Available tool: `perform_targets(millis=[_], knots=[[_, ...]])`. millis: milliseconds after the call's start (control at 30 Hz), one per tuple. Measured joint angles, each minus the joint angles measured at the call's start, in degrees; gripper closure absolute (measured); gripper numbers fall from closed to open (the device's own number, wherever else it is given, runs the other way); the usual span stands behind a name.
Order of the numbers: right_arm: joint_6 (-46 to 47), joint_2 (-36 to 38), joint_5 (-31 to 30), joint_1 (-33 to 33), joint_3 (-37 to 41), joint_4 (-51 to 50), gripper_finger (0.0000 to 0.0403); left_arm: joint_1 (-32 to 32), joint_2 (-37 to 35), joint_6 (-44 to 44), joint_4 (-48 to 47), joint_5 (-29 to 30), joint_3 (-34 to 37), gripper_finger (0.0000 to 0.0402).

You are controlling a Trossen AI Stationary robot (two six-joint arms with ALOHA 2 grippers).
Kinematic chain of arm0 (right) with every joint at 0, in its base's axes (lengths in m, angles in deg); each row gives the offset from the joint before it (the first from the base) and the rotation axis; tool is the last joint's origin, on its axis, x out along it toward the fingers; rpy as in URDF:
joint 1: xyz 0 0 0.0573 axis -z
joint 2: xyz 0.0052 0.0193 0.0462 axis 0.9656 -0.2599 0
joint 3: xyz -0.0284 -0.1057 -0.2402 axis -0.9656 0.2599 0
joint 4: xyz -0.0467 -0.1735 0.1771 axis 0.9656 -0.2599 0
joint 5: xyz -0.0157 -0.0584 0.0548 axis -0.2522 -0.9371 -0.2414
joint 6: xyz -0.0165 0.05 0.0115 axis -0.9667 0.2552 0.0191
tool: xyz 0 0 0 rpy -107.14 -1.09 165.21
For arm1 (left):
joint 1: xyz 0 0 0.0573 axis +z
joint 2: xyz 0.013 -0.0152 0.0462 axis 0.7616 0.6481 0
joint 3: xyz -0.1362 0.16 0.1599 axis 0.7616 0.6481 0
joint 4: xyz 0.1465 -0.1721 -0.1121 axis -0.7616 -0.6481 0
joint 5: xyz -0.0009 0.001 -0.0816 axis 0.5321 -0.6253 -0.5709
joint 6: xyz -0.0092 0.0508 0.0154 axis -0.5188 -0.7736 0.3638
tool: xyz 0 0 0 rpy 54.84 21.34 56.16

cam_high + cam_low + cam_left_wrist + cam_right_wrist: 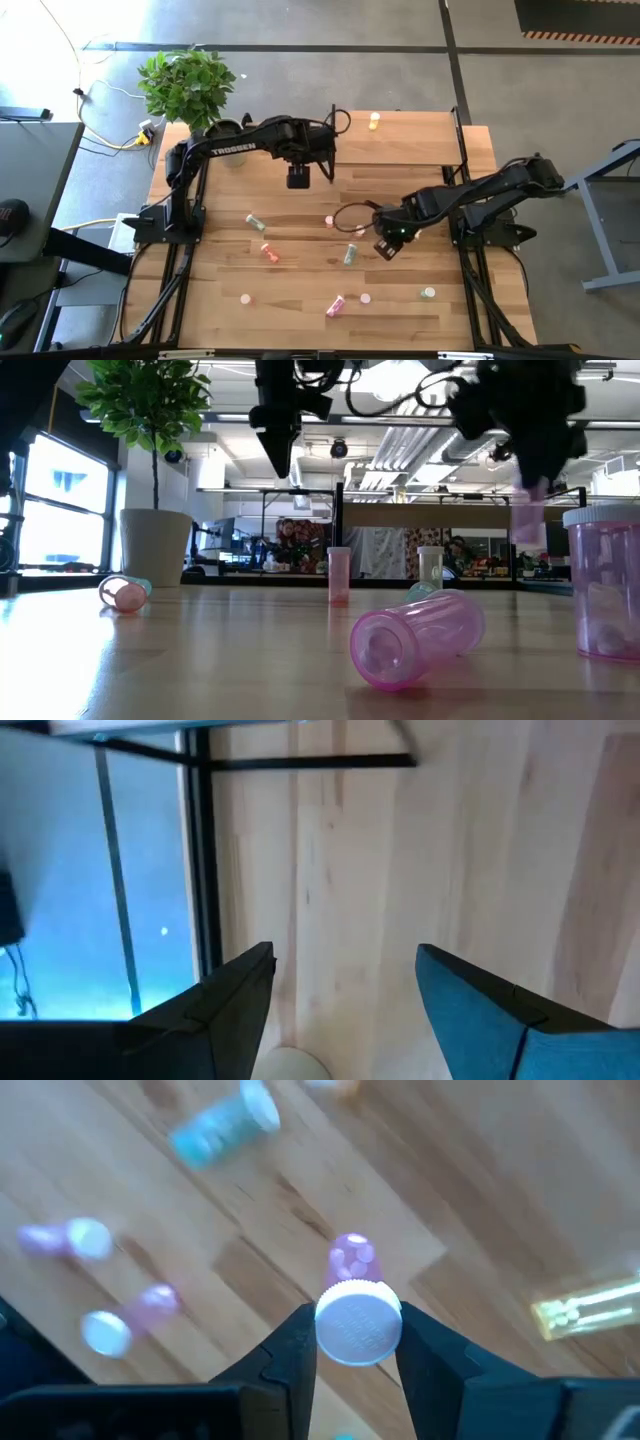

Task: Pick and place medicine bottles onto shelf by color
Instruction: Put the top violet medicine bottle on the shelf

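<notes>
Bottles scattered over the tabletop (300, 290), about half lying on their sides. Nearest the low camera: a pink bottle (415, 637) on its side, mouth toward the lens, and another pink one (606, 585) upright at the picture's edge.

Right gripper (356, 1342) clamped narrow on a white-capped pink bottle (356, 1315), fingers on either side of the cap, bottle lifted clear of the wood. From above, right gripper (388, 243) hangs mid-table.

Handling, by judgement: thin clear plastic, very light, smooth, rolls freely when lying down. Grip across the body near the cap, gently; a hard squeeze could pop it out.

Left gripper (298, 178) waits farther back, fingers (220, 1005) partly open, holding nothing.

Farthest: a yellow bottle (374, 121) upright at the far edge.
</notes>
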Motion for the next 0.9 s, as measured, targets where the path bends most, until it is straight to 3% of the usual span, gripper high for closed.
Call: perform_targets(millis=[467, 667, 900], knots=[[-5.55, 0.02, -14.76, 12.35, -19.84, -15.93, 0.0297, 7.36, 0.00, -5.17, 4.51, -8.46, 0.00, 0.0165], [-10.00, 0.02, -21.08, 19.96, -28.76, -24.72, 0.0297, 8.21, 0.00, -6.00, 9.04, -15.46, 0.00, 0.0165], [-17.19, 0.04, -24.70, 29.17, -36.94, -30.46, 0.0297, 8.16, 0.00, -6.63, 11.61, -19.06, 0.00, 0.0165]])
